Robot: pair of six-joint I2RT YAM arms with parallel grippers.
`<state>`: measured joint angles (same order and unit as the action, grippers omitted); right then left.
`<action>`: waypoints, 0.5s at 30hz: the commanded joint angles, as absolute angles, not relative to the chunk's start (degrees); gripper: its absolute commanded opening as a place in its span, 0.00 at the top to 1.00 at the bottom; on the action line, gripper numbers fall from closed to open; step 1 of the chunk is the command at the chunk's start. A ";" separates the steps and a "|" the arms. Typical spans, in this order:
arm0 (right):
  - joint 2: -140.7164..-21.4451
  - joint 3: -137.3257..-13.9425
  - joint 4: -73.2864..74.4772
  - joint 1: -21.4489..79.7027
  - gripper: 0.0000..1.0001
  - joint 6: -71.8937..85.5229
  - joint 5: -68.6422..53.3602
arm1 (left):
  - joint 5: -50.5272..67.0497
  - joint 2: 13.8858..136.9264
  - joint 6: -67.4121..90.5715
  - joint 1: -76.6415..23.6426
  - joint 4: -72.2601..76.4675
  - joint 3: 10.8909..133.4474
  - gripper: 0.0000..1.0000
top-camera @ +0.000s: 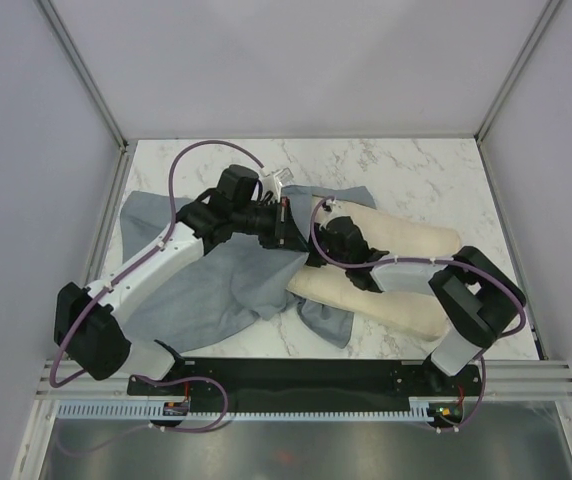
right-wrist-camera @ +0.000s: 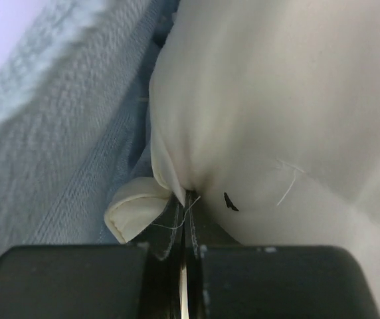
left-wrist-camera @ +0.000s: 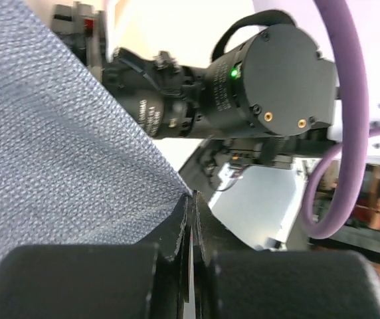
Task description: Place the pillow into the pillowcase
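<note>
The grey-blue pillowcase point(top-camera: 216, 285) lies rumpled over the left half of the table, under my left arm. The cream pillow point(top-camera: 406, 260) lies slantwise at the right, its left end against the case. My left gripper point(top-camera: 284, 218) is shut at the case's upper right edge; in the left wrist view the woven pillowcase point(left-wrist-camera: 57, 146) runs into the closed left gripper point(left-wrist-camera: 191, 197). My right gripper point(top-camera: 324, 220) is at the pillow's left end. In the right wrist view the right gripper point(right-wrist-camera: 186, 197) is shut on a fold of the pillow point(right-wrist-camera: 283, 93), with the pillowcase point(right-wrist-camera: 64, 146) alongside.
The white marble table point(top-camera: 416, 175) is walled in on three sides by pale panels. A black base rail point(top-camera: 306, 375) runs along the near edge. My right arm's wrist motor point(left-wrist-camera: 276, 80) and a purple cable point(left-wrist-camera: 349, 133) hang close in front of the left wrist camera.
</note>
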<state>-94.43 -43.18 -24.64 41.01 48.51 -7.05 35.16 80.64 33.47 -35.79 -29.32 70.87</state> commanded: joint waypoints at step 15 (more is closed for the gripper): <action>-68.74 -31.46 -23.24 42.63 1.00 45.45 -6.24 | 27.45 88.50 32.62 -34.72 -25.57 76.72 0.98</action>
<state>-73.76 -30.55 -25.98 42.63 48.10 -6.50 34.33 87.85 37.19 -35.42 -22.94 72.73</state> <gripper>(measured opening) 0.010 0.029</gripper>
